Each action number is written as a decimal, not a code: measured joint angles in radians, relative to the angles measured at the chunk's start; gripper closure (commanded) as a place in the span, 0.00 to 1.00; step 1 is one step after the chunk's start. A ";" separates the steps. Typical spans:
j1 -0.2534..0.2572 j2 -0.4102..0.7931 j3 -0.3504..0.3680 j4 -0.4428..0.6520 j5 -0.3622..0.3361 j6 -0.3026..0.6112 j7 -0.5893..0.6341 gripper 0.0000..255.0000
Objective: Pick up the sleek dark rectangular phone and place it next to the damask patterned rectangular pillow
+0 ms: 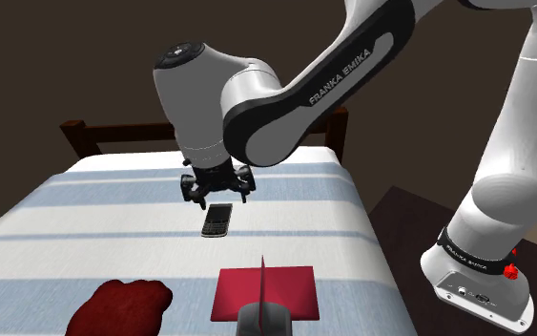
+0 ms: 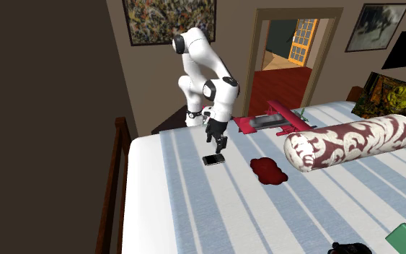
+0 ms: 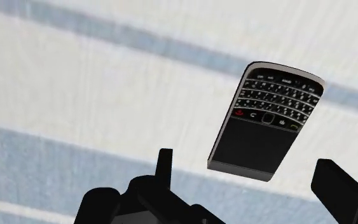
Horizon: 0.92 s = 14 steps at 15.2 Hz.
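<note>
The phone (image 1: pixel 216 220) lies flat on the bed (image 1: pixel 85 205), just under the gripper (image 1: pixel 220 197), which hangs above it without touching. In the second exterior view a crumpled cloth (image 2: pixel 267 170) lies to the phone's right, the pillow (image 2: pixel 349 142) lies farther right, and a toy plane (image 2: pixel 273 119) sits behind the cloth, near the bed's edge.

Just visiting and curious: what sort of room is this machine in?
Likely a bedroom: a blue-striped bed with a wooden end rail, a patterned bolster pillow, and framed paintings on the wall.
</note>
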 measured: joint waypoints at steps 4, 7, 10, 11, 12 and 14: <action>0.074 0.142 -0.039 0.086 -0.125 -0.022 0.131 0.00; 0.084 0.170 -0.055 0.080 -0.156 0.000 0.153 0.00; 0.091 0.196 -0.071 0.071 -0.184 0.025 0.169 0.00; 0.094 0.202 -0.074 0.072 -0.190 0.027 0.174 0.00; 0.095 0.204 -0.075 0.072 -0.192 0.029 0.175 0.00; 0.096 0.205 -0.076 0.071 -0.193 0.030 0.176 0.00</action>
